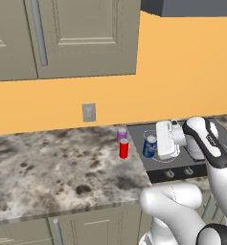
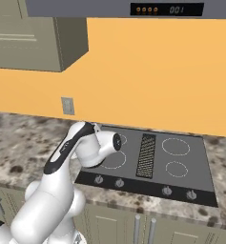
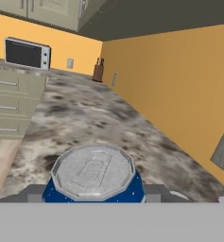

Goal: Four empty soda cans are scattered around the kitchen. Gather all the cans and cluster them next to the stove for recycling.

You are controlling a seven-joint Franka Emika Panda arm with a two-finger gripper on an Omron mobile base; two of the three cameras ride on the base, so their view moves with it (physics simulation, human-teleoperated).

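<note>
My gripper (image 1: 154, 144) is shut on the blue soda can (image 1: 149, 148), which stays upright over the left part of the black stove (image 1: 191, 162). I cannot tell whether the can touches the glass. In the hand view the blue can's silver top (image 3: 92, 171) sits between my dark fingertips (image 3: 34, 193). A red can (image 1: 124, 149) stands on the marble counter just left of the stove, with the purple-pink can (image 1: 121, 133) right behind it. In the right base view my arm hides the hand, and the stove (image 2: 181, 183) spreads out to its right.
The marble counter (image 1: 52, 167) stretches left of the cans. A wall outlet (image 1: 88, 112) sits above it, under the upper cabinets (image 1: 81, 38). The range hood (image 2: 167, 8) hangs over the stove. A boxy oven (image 3: 27, 53) and a knife block (image 3: 98, 72) stand far along the counter.
</note>
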